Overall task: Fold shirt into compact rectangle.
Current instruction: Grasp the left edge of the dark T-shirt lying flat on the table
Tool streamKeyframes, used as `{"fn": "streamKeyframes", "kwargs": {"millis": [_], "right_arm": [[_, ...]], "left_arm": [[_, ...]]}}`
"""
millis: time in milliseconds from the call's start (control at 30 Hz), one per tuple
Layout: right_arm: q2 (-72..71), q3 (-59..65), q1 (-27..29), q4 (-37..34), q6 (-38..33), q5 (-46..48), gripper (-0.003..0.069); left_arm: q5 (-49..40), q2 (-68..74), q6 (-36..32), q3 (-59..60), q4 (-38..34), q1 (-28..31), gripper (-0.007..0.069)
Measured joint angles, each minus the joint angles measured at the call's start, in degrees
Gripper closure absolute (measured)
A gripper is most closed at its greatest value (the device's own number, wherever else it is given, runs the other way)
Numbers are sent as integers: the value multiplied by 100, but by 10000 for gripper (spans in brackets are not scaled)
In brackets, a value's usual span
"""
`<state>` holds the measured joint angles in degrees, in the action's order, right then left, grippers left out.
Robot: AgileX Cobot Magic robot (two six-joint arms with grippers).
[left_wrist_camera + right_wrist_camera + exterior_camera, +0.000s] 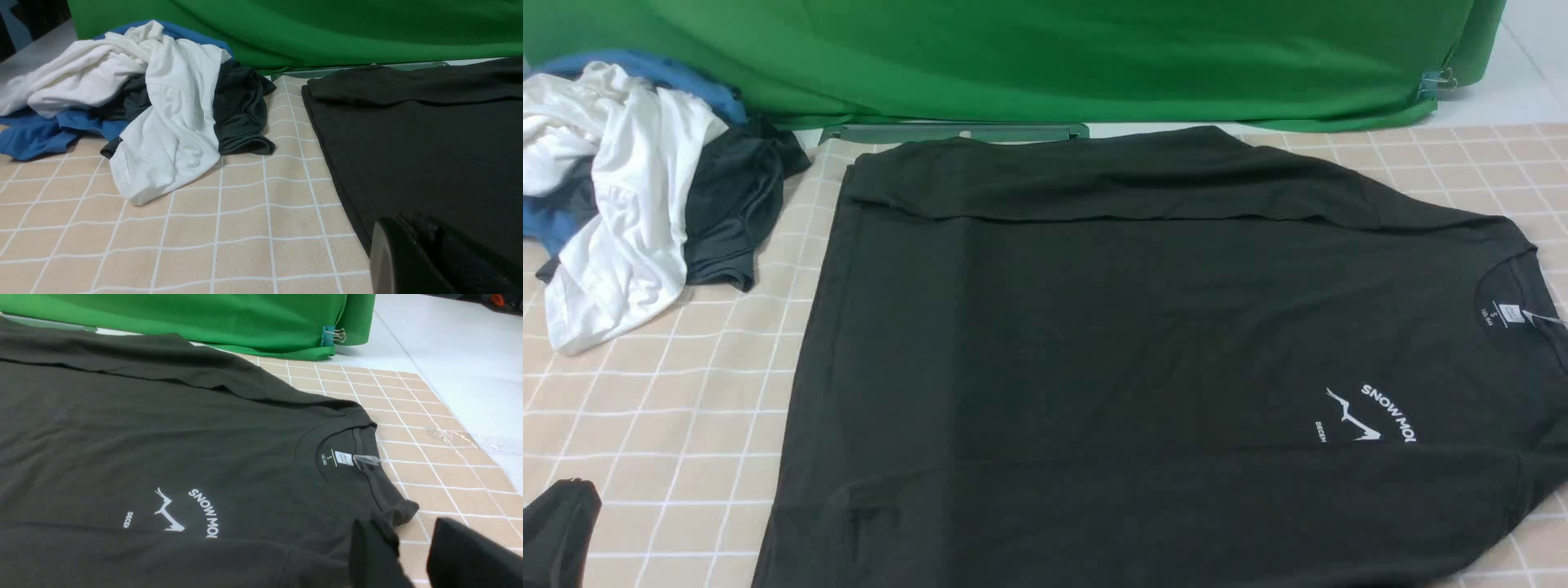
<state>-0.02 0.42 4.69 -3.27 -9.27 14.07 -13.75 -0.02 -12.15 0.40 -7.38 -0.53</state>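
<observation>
The black T-shirt lies flat, neck towards the right, both long sides folded inward over its front.

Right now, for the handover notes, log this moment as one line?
shirt: both sides folded in | left pincer: shut | right pincer: open

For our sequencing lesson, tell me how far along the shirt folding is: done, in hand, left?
Done, it seems: both long sides of the shirt are folded inward, the near one partly covering the chest lettering. In hand: apparently nothing; the right gripper is open. Left: probably folding its length, since it still lies long.
</observation>
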Motion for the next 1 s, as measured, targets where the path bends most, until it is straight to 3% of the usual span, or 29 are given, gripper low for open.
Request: {"fn": "streamKeyframes", "kwargs": {"millis": [567,700,800,900,1000], "right_arm": [[0,0,0,0,0,0,411],[0,0,0,0,0,0,411],[0,0,0,0,0,0,411],[0,0,0,0,0,0,411],[0,0,0,0,0,0,411]], "left_arm": [[72,2,5,0,-1,0,602],[689,2,193,0,-602,0,602],[1591,2,706,0,-1460,0,602],[2339,2,1339,0,-1892,0,602],[3273,0,2385,0,-2019,0,602]]}}
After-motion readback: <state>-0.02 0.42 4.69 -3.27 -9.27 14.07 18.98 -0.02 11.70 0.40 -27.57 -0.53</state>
